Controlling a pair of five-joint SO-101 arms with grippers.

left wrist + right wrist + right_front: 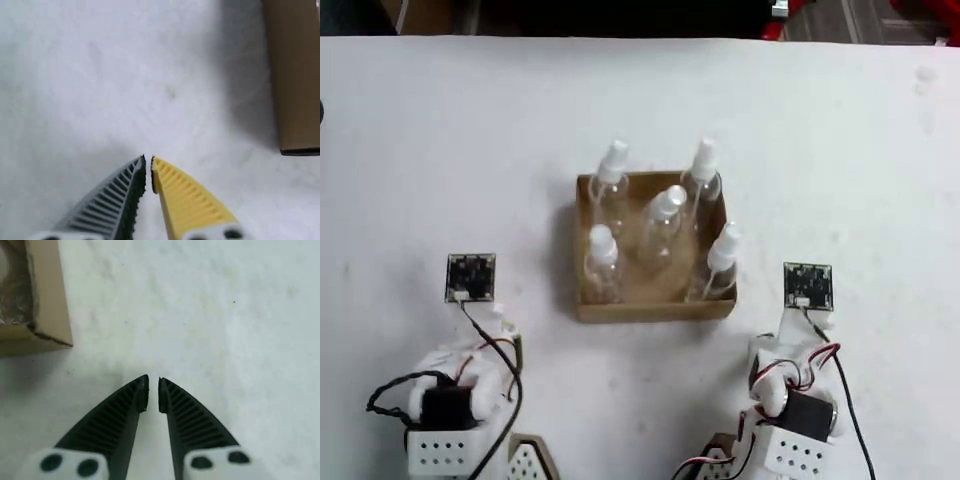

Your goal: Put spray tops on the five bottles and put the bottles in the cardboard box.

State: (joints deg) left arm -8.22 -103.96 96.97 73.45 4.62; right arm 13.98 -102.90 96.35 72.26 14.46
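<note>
A cardboard box (650,308) sits mid-table with several clear bottles standing in it, each with a white spray top: one at the back left (611,180), one at the back right (702,176), one in the middle (663,218), one front left (602,258), one front right (722,260). My left gripper (148,165) hangs over bare white table left of the box (292,75), its grey and yellow fingers shut with nothing held. The right gripper (152,388) is also shut and empty, over the table right of the box corner (42,315).
Both arms rest at the table's near edge, the left arm (455,385) and the right arm (795,390), on either side of the box. White table (470,150) stretches all round. Dark floor lies beyond the far edge.
</note>
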